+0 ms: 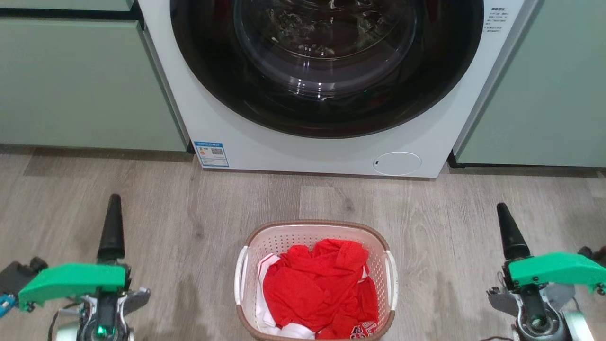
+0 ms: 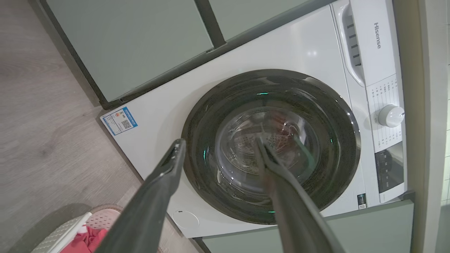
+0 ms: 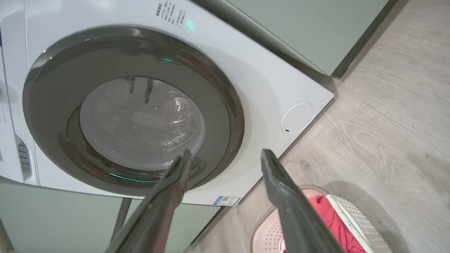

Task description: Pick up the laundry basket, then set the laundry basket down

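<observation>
Laundry basket (image 1: 289, 244) | rounded, perforated white plastic | brown woven-look rim

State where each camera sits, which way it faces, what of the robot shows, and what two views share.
Head view: on the head, facing forward and down at the laundry basket before the washing machine; left gripper and right gripper at the lower corners.
Left wrist view: on the left wrist, facing the machine's door along its open fingers.
Right wrist view: on the right wrist, same door, open fingers.
Both wrist views share the door and a basket corner.
</observation>
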